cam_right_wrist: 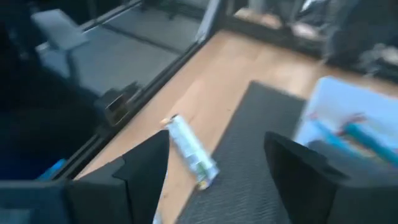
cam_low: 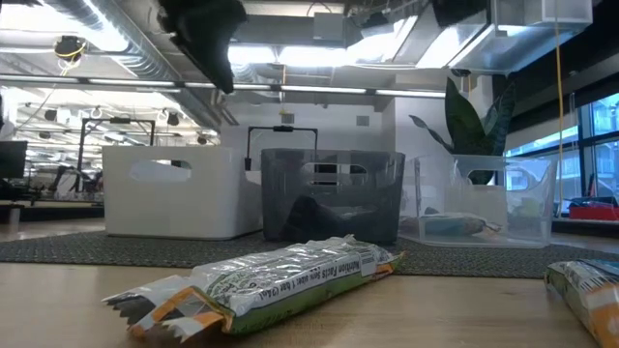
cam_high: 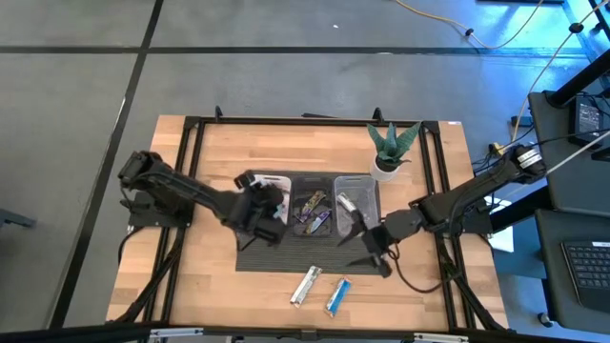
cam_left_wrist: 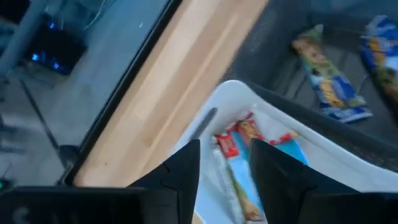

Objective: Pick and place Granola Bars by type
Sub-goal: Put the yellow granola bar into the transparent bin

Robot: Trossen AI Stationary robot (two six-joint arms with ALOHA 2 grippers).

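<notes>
Two wrapped granola bars are left loose on the wooden worktop [cam_high: 210,191], in front of the dark mat [cam_high: 286,259]: a shiny silver bar [cam_high: 305,285] and, just beside it, a bright blue bar [cam_high: 337,296]. My right gripper [cam_high: 374,250] hangs over the mat's front right corner with its fingers spread wide and nothing between them, and its wrist view shows the silver bar ahead, lying at an angle to them. If I come down without turning to match, I judge one finger could land on the wrapper's end and skid it toward the blue bar or the worktop's front edge. The foil looks slick, so a shallow pinch may slip. My left gripper [cam_high: 259,205] is above the white rectangular tray [cam_high: 271,181], fingers partly apart and empty, with bars in red and blue wrappers below; lowering there could snag the tray's rim. The black tray [cam_high: 313,180] holds dark multicoloured bars, and the clear tray [cam_high: 367,191] a silver one, so misjudging the type would spoil the sorting.
</notes>
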